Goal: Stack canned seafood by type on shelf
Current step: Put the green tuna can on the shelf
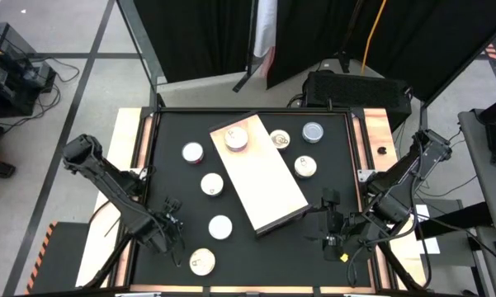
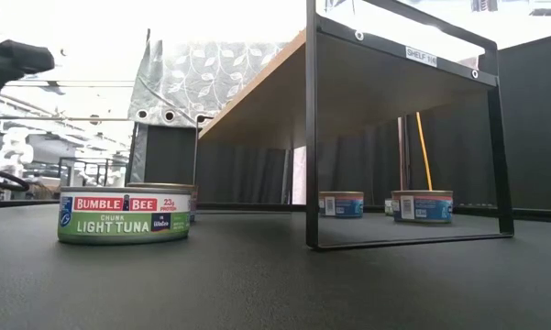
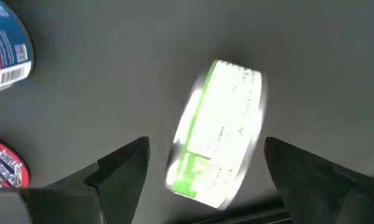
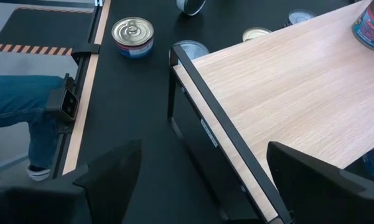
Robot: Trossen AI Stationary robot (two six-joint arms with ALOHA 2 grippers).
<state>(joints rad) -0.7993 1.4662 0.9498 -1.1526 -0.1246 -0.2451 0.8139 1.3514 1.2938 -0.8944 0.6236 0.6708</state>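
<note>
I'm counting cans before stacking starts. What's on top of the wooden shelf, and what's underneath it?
One blue-labelled round can sits on the pale wood shelf top near its far end. Low view shows two blue-labelled cans beyond its black frame; the board hides whatever lies beneath from above.

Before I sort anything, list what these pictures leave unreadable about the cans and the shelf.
- Green-labelled round tin between the open left gripper's fingers: blurred in the left wrist view, print unreadable.
- Flat silvery-topped cans on the black tabletop: high view shows lids only, too small to tell type.
- Cans beyond the light-wood shelf: far off in the low view, labels unreadable.
- Blue-labelled can on the shelf: cut by the right wrist picture's edge.
</note>
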